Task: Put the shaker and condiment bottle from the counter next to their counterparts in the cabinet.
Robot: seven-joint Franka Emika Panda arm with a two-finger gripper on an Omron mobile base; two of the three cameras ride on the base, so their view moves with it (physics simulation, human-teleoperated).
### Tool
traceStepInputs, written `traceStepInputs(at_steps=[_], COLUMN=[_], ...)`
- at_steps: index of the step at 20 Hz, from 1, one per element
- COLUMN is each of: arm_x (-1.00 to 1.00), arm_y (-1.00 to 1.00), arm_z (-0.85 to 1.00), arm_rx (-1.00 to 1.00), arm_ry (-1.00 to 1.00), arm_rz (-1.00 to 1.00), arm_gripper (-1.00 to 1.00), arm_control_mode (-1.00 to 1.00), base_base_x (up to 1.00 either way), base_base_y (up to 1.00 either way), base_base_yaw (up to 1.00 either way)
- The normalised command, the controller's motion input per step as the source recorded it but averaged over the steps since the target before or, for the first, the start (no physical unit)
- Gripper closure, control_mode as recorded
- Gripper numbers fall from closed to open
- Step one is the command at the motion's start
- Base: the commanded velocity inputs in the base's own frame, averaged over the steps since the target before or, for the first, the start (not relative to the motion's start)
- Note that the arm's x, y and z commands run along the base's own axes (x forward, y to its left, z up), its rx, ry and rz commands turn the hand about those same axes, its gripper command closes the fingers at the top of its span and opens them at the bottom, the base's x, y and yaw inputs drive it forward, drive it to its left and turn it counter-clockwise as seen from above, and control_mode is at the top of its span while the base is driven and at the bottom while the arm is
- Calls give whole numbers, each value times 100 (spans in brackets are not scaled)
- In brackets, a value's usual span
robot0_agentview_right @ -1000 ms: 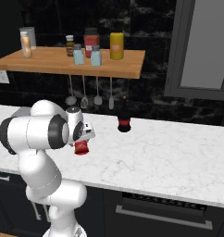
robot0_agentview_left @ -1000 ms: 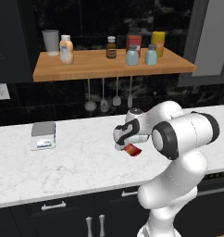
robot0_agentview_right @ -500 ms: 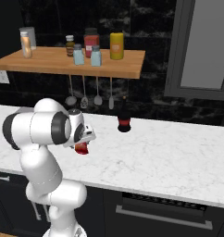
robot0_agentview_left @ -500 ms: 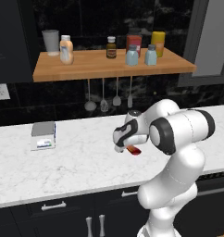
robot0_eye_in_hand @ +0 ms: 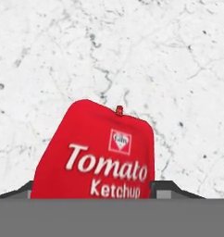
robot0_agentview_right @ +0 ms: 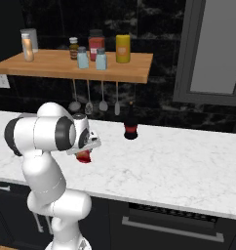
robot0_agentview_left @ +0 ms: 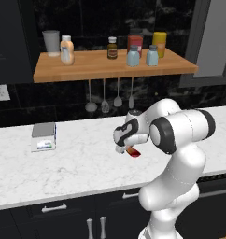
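left base view: behind the arm's left, facing forward and down over the marble desk [robot0_agentview_left: 77,158] to the wooden shelf [robot0_agentview_left: 110,67] | right base view: behind the arm's right, same desk [robot0_agentview_right: 178,161] and shelf [robot0_agentview_right: 66,66] | hand view: very near, straight down on a ketchup bottle [robot0_eye_in_hand: 97,152] lying on that desk [robot0_eye_in_hand: 132,55]

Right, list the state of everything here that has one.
condiment bottle: down on the counter, between the fingers.
fingers: flanking the bottle; grip unclear.
two shakers: upright, capped, side by side on the cabinet.
dark bottle: upright on the counter.
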Motion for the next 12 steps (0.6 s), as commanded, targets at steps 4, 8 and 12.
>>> traceStepInputs(at_steps=[4, 8, 12], arm_x=[0, 0, 0], arm_y=[-4, -3, 0], arm_z=[-12, -4, 15], arm_rx=[0, 0, 0], arm_ry=[0, 0, 0], arm_rz=[0, 0, 0], arm_gripper=[100, 100, 100], arm_control_mode=[-100, -100, -100], base_base_x=[0, 0, 0], base_base_y=[0, 0, 0], base_base_yaw=[0, 0, 0])
